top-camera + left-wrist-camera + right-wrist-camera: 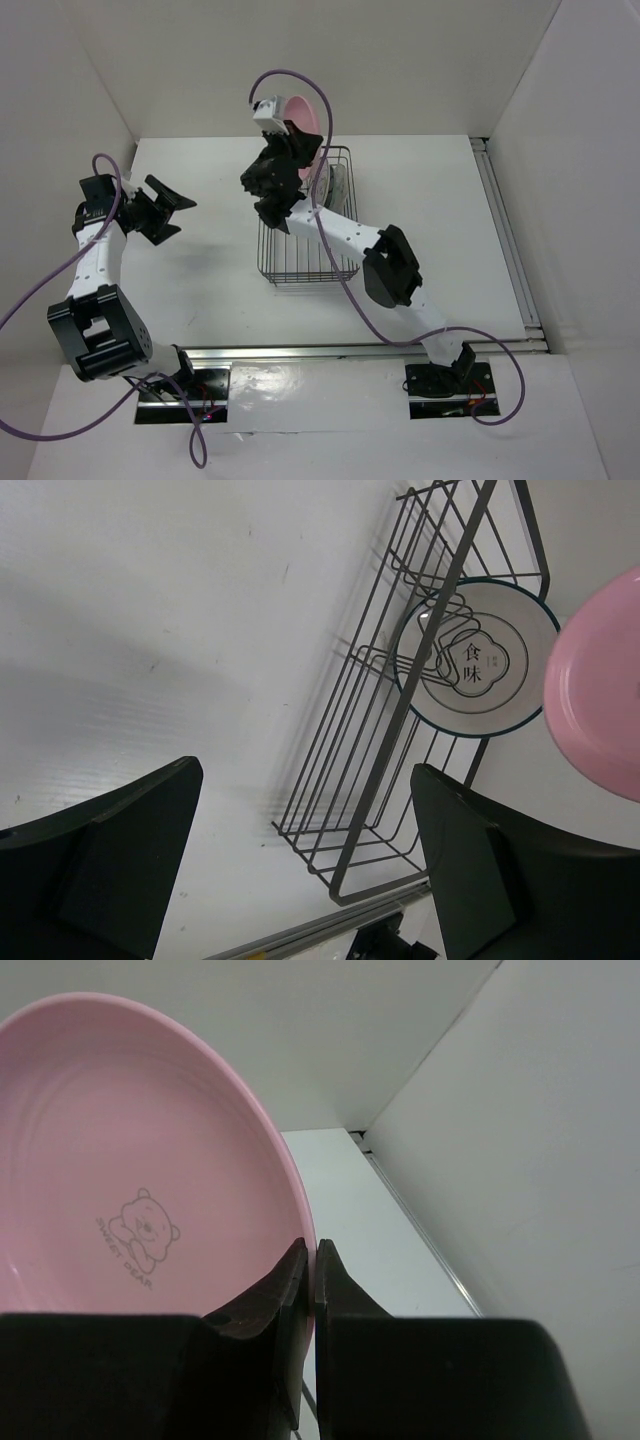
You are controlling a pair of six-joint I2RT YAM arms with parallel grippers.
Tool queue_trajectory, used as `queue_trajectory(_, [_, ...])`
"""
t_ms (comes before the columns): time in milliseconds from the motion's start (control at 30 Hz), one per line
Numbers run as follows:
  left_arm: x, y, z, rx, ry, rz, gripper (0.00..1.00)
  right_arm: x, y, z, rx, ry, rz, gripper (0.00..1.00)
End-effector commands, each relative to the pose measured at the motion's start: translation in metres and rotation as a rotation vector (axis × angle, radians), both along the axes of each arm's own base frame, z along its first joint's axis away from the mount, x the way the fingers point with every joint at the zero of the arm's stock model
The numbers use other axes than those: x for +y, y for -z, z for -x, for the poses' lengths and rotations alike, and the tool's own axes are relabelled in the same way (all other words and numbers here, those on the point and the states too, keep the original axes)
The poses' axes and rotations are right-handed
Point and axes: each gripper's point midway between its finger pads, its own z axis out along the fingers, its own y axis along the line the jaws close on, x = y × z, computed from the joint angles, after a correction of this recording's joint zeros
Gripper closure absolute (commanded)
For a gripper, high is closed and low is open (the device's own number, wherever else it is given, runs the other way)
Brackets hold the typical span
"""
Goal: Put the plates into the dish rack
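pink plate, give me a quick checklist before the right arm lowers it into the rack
1. Right gripper shut on the rim of the pink plate: ok.
2. White ringed plate seated between tines of the dish rack: ok.
3. Free tines left in the dish rack: ok.
4. Pink plate lined up with a free slot: cannot tell.
5. Left gripper open and off to the side of the dish rack: ok.
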Motion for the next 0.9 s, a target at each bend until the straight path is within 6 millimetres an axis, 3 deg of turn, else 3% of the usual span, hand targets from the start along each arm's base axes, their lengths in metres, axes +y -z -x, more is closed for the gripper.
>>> queue_trajectory(0, [0.002,-0.015,-0.008,-0.057,0.029,-0.014,0.01,-0.012,0.018,0.012,0.077,0.116,-0.12,1.0])
queue_trajectory(233, [-0.002,-0.015,-0.007,-0.066,0.047,0.004,0.01,-0.017,0.041,0.0,0.113,0.172,-0.114,1.0])
queue_trajectory(467, [-0.004,-0.014,-0.007,-0.063,0.06,0.021,0.01,-0.019,0.047,-0.002,0.118,0.209,-0.11,1.0])
queue_trajectory(567, [-0.004,-0.015,-0.009,-0.071,0.06,0.017,0.01,-0.015,0.061,-0.005,0.125,0.22,-0.104,1.0])
queue_trajectory(867, [-0.003,-0.011,-0.008,-0.054,0.043,0.028,0.01,-0.018,0.076,-0.006,0.129,0.256,-0.12,1.0])
